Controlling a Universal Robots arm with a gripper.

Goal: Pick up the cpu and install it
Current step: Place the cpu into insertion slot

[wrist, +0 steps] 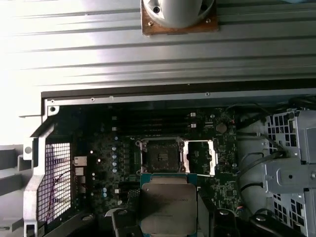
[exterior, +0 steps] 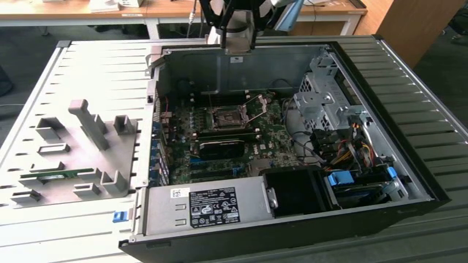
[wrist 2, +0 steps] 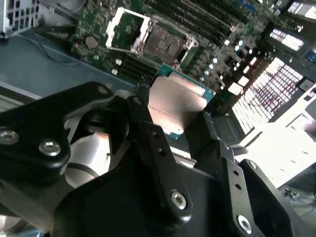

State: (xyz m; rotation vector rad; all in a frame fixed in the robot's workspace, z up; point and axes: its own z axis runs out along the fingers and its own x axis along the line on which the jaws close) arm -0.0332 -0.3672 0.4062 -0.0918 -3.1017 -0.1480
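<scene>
The cpu (wrist 2: 175,101) is a flat square chip with a silver-grey top and a thin green rim. My gripper (wrist 2: 177,129) is shut on it, one black finger (wrist 2: 148,131) on each side. In the first wrist view the cpu (wrist: 168,202) hangs in my gripper (wrist: 170,223) high above the level of the bare motherboard socket (wrist: 160,155), whose metal frame (wrist: 200,158) is flipped open beside it. In the exterior view my gripper (exterior: 238,46) is high over the back wall of the open computer case (exterior: 420,181), well above the socket (exterior: 227,116).
A grey fixture plate (exterior: 66,109) with upright holders lies at the exterior view's left, a green memory stick (exterior: 55,175) on it. Inside the case are a power supply (exterior: 205,205), a black fan shroud (exterior: 296,192), a metal drive cage (exterior: 329,98) and loose cables (exterior: 351,148).
</scene>
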